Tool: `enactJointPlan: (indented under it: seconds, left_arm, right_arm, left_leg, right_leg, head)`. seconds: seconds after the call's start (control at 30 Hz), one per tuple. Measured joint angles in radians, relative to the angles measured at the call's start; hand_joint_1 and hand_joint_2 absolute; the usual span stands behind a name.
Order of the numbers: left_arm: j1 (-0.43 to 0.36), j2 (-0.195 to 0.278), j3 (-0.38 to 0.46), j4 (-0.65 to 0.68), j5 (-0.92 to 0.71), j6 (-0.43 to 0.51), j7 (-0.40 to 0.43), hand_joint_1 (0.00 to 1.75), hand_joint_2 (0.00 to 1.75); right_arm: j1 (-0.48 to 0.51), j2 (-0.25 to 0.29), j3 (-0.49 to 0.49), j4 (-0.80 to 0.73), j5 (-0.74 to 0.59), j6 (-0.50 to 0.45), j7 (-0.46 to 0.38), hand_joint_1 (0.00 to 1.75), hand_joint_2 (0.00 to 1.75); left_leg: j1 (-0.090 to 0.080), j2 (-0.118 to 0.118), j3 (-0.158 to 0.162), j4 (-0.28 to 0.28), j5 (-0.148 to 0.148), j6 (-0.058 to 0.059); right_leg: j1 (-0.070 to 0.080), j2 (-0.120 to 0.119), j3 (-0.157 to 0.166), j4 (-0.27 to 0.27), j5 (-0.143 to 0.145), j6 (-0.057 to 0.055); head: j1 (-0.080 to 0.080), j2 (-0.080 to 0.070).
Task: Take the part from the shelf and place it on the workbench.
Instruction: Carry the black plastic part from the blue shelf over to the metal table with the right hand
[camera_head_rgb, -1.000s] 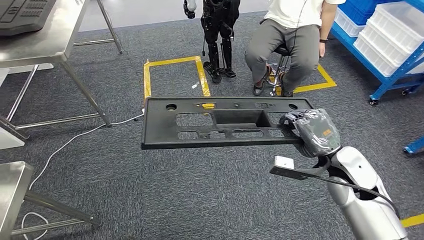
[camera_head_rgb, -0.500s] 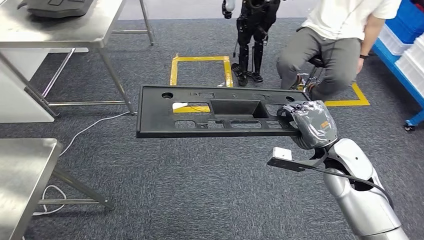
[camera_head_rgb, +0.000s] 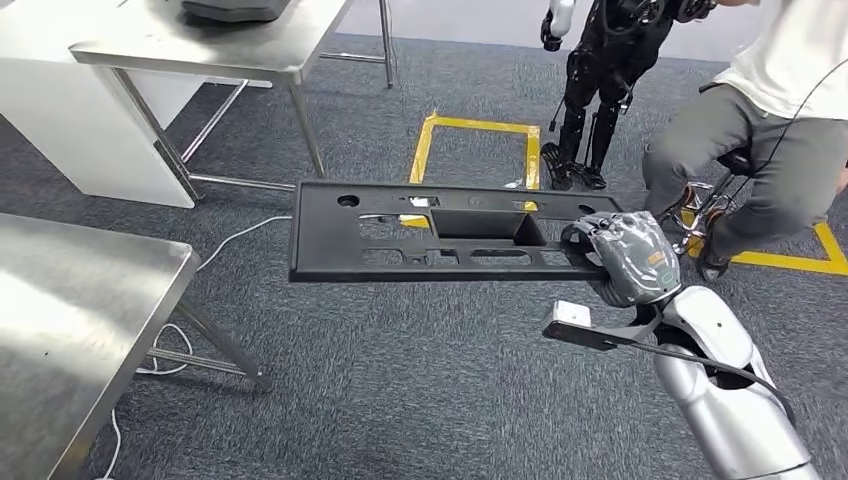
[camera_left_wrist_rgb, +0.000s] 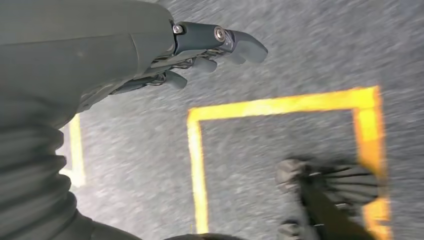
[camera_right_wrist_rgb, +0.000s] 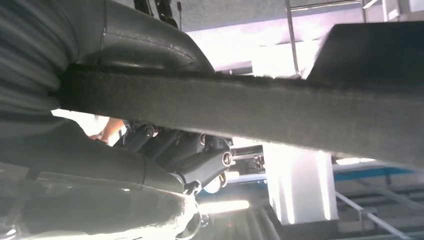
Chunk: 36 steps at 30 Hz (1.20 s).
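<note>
A long black plastic part (camera_head_rgb: 440, 232) with several cut-outs hangs level above the carpet, held at its right end by my right hand (camera_head_rgb: 625, 258). In the right wrist view the part's edge (camera_right_wrist_rgb: 280, 110) crosses the picture, with the thumb over it and the fingers (camera_right_wrist_rgb: 200, 160) curled under it. A steel workbench (camera_head_rgb: 70, 310) stands at the lower left, below and left of the part. My left hand (camera_left_wrist_rgb: 200, 50) hangs over the floor, fingers loosely extended and holding nothing.
A second steel table (camera_head_rgb: 230, 45) with a dark object on it stands at the back left. A person (camera_head_rgb: 770, 130) sits on a stool at the right, beside a small black robot (camera_head_rgb: 600, 70). Yellow tape (camera_head_rgb: 475, 150) marks the carpet; a white cable (camera_head_rgb: 210, 255) trails by the workbench.
The camera has turned left: the workbench has come further into view at the lower left, and the person and tape marks have shifted right. The part stays in my right hand.
</note>
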Motion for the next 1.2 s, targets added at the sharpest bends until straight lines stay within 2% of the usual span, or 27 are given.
enactJointPlan:
  seconds: [0.03,0.1,0.13,0.17,0.2,0.23,0.27,0.3,0.37,0.43,0.47,0.5,0.53,0.57,0.6,0.67,0.73,0.77,0.8,0.83,0.87,0.9,0.97,1.07,1.1,1.13,1.2]
  left_arm:
    - [0.002,0.001,0.000,0.002,0.000,-0.005,0.019,0.00,1.75]
    - [0.003,0.003,0.000,0.005,0.000,-0.012,0.041,0.00,1.75]
    - [0.002,0.003,0.000,0.005,0.000,-0.014,0.047,0.00,1.75]
    - [0.001,0.003,0.000,0.005,0.000,-0.014,0.050,0.00,1.75]
    - [0.000,0.002,0.000,0.005,0.000,-0.015,0.052,0.00,1.75]
    - [0.000,0.002,0.000,0.005,0.000,-0.015,0.053,0.00,1.75]
    - [0.000,0.002,0.000,0.005,0.000,-0.015,0.054,0.00,1.75]
    - [0.000,0.002,0.000,0.005,0.000,-0.015,0.054,0.00,1.75]
    - [-0.002,0.004,0.000,0.005,0.000,-0.015,0.054,0.00,1.75]
    - [-0.005,0.006,0.000,0.005,0.000,-0.015,0.054,0.00,1.75]
    - [-0.006,0.006,0.000,0.005,0.000,-0.015,0.054,0.00,1.75]
    - [-0.007,0.006,0.000,0.005,0.000,-0.015,0.054,0.00,1.75]
    - [-0.007,0.006,0.000,0.005,0.000,-0.016,0.054,0.00,1.75]
    - [-0.007,0.005,0.000,0.005,0.000,-0.015,0.055,0.00,1.75]
    - [-0.007,0.005,0.000,0.005,0.000,-0.015,0.055,0.00,1.75]
    - [-0.010,0.005,0.000,0.005,-0.001,-0.013,0.057,0.00,1.75]
    - [-0.012,0.004,0.000,0.005,-0.001,-0.012,0.059,0.00,1.75]
    - [-0.012,0.003,0.000,0.005,-0.001,-0.012,0.060,0.00,1.75]
    - [-0.012,0.002,0.000,0.005,-0.002,-0.012,0.061,0.00,1.75]
    - [-0.011,0.002,0.000,0.005,-0.002,-0.012,0.062,0.00,1.75]
    - [-0.011,0.001,0.000,0.005,-0.004,-0.013,0.062,0.00,1.75]
    - [-0.012,0.002,0.000,0.005,-0.005,-0.014,0.062,0.00,1.75]
    - [-0.014,0.003,0.000,0.005,-0.009,-0.016,0.061,0.00,1.75]
    - [-0.011,0.003,0.000,0.005,-0.011,-0.020,0.060,0.00,1.75]
    - [-0.009,0.003,0.000,0.005,-0.012,-0.020,0.059,0.00,1.75]
    - [-0.008,0.003,0.000,0.005,-0.012,-0.020,0.057,0.00,1.75]
    - [-0.010,0.002,0.000,0.005,-0.012,-0.022,0.049,0.00,1.75]
  right_arm:
    - [-0.004,0.001,0.002,0.002,0.000,0.001,0.000,1.75,1.75]
    - [-0.014,0.004,0.005,0.004,0.000,0.003,0.000,1.75,1.75]
    - [-0.018,0.006,0.006,0.005,0.001,0.004,-0.001,1.75,1.75]
    - [-0.021,0.008,0.008,0.008,0.003,0.005,-0.001,1.75,1.75]
    - [-0.023,0.011,0.010,0.011,0.005,0.007,-0.001,1.75,1.75]
    - [-0.026,0.014,0.012,0.016,0.007,0.009,-0.001,1.75,1.75]
    - [-0.028,0.018,0.016,0.020,0.008,0.010,-0.001,1.75,1.75]
    - [-0.031,0.021,0.019,0.024,0.009,0.012,-0.002,1.75,1.75]
    - [-0.037,0.027,0.026,0.029,0.011,0.014,-0.002,1.75,1.75]
    - [-0.044,0.030,0.031,0.033,0.012,0.014,-0.002,1.75,1.75]
    - [-0.045,0.032,0.033,0.034,0.012,0.014,-0.002,1.75,1.75]
    - [-0.048,0.034,0.035,0.036,0.013,0.014,-0.002,1.75,1.75]
    - [-0.049,0.036,0.036,0.037,0.014,0.014,-0.002,1.75,1.75]
    - [-0.052,0.039,0.036,0.038,0.015,0.014,-0.002,1.75,1.75]
    - [-0.054,0.039,0.037,0.039,0.017,0.014,-0.003,1.75,1.75]
    - [-0.058,0.040,0.039,0.045,0.020,0.014,-0.003,1.75,1.75]
    - [-0.058,0.042,0.045,0.054,0.025,0.014,-0.002,1.75,1.75]
    - [-0.058,0.043,0.049,0.059,0.028,0.014,-0.001,1.75,1.75]
    - [-0.058,0.044,0.052,0.062,0.031,0.014,-0.001,1.75,1.75]
    - [-0.060,0.045,0.055,0.065,0.033,0.014,0.000,1.75,1.75]
    - [-0.063,0.045,0.057,0.068,0.036,0.014,0.000,1.75,1.75]
    - [-0.067,0.047,0.059,0.072,0.038,0.014,0.000,1.75,1.75]
    - [-0.074,0.048,0.061,0.080,0.043,0.014,0.002,1.75,1.75]
    - [-0.084,0.053,0.062,0.091,0.044,0.014,0.005,1.75,1.75]
    - [-0.089,0.056,0.062,0.095,0.042,0.013,0.005,1.75,1.75]
    - [-0.093,0.059,0.062,0.099,0.039,0.013,0.004,1.75,1.75]
    - [-0.098,0.061,0.060,0.107,0.034,0.011,0.001,1.75,1.75]
  left_leg:
    - [0.001,0.010,-0.003,0.004,-0.002,-0.004]
    - [0.001,0.066,-0.029,0.060,-0.039,-0.011]
    - [0.001,0.098,-0.056,0.118,-0.072,-0.014]
    - [0.001,0.118,-0.091,0.191,-0.107,-0.016]
    - [0.002,0.125,-0.125,0.258,-0.134,-0.016]
    - [0.002,0.127,-0.147,0.300,-0.144,-0.016]
    - [0.002,0.129,-0.149,0.302,-0.135,-0.014]
    - [0.001,0.134,-0.128,0.261,-0.110,-0.009]
    - [-0.007,0.169,-0.049,0.116,-0.050,0.006]
    - [-0.019,0.199,-0.001,0.026,-0.024,0.018]
    - [-0.023,0.199,0.002,0.016,-0.024,0.022]
    - [-0.024,0.186,0.002,0.012,-0.021,0.024]
    - [-0.021,0.174,0.006,0.006,-0.016,0.028]
    - [-0.017,0.162,0.011,-0.001,-0.011,0.032]
    - [-0.012,0.150,0.015,-0.008,-0.005,0.035]
    - [-0.007,0.126,0.018,-0.012,0.000,0.039]
    - [-0.006,0.096,0.017,-0.011,0.000,0.038]
    - [-0.005,0.081,0.017,-0.010,0.001,0.037]
    - [-0.003,0.065,0.018,-0.009,0.001,0.034]
    - [-0.001,0.052,0.019,-0.008,0.001,0.031]
    - [0.002,0.038,0.018,-0.005,0.000,0.025]
    - [0.002,0.026,0.015,-0.002,-0.001,0.019]
    - [0.001,0.007,0.006,0.003,-0.001,0.006]
    - [0.006,-0.015,-0.008,0.004,0.005,-0.008]
    - [0.007,-0.003,-0.014,0.012,0.000,-0.011]
    - [0.007,0.025,-0.027,0.038,-0.017,-0.014]
    - [0.004,0.098,-0.080,0.151,-0.078,-0.017]
  right_leg:
    - [-0.001,-0.008,0.001,-0.001,0.002,-0.007]
    - [0.000,-0.025,0.003,-0.003,0.004,-0.024]
    - [0.003,-0.034,0.004,-0.004,0.003,-0.032]
    - [0.007,-0.045,0.004,-0.004,0.001,-0.039]
    - [0.011,-0.057,0.004,-0.004,0.000,-0.042]
    - [0.015,-0.069,0.005,-0.004,-0.001,-0.045]
    - [0.018,-0.080,0.005,-0.004,-0.002,-0.046]
    - [0.021,-0.091,0.006,-0.004,-0.003,-0.047]
    - [0.027,-0.113,0.010,-0.003,-0.007,-0.048]
    - [0.033,-0.133,0.013,-0.003,-0.011,-0.043]
    - [0.035,-0.143,0.014,-0.003,-0.014,-0.040]
    - [0.035,-0.154,0.017,-0.005,-0.015,-0.036]
    - [0.035,-0.153,0.017,-0.002,-0.018,-0.032]
    - [0.034,-0.135,0.013,0.010,-0.026,-0.029]
    - [0.032,-0.106,0.002,0.040,-0.041,-0.027]
    - [0.022,-0.046,-0.053,0.158,-0.092,-0.027]
    - [0.013,-0.033,-0.111,0.270,-0.128,-0.020]
    - [0.008,-0.032,-0.119,0.280,-0.124,-0.010]
    - [0.003,-0.030,-0.105,0.244,-0.102,0.002]
    - [-0.003,-0.025,-0.077,0.184,-0.072,0.015]
    - [-0.010,-0.008,-0.045,0.114,-0.044,0.027]
    - [-0.013,0.012,-0.019,0.058,-0.024,0.033]
    - [-0.014,0.039,0.004,0.011,-0.012,0.026]
    - [-0.010,0.017,0.004,0.011,-0.008,0.002]
    - [-0.010,0.007,0.004,0.011,-0.007,-0.006]
    - [-0.010,-0.004,0.004,0.010,-0.006,-0.016]
    - [-0.002,-0.028,0.005,0.009,-0.007,-0.031]
  head:
    - [0.000,0.000]
    - [-0.004,0.000]
    - [-0.006,0.000]
    - [-0.008,0.000]
    - [-0.008,0.000]
    - [-0.008,0.000]
    - [-0.008,0.000]
    - [-0.008,0.000]
    - [-0.008,0.000]
    - [-0.007,0.000]
    - [-0.006,0.000]
    - [-0.006,0.000]
    - [-0.006,0.000]
    - [-0.006,0.000]
    - [-0.005,0.000]
    - [-0.001,0.000]
    - [0.002,0.000]
    - [0.002,0.000]
    - [0.002,0.000]
    - [0.002,0.000]
    - [0.002,0.000]
    - [0.003,0.000]
    - [0.003,0.000]
    - [0.000,0.000]
    - [-0.001,0.000]
    - [-0.004,0.000]
    - [-0.009,0.000]
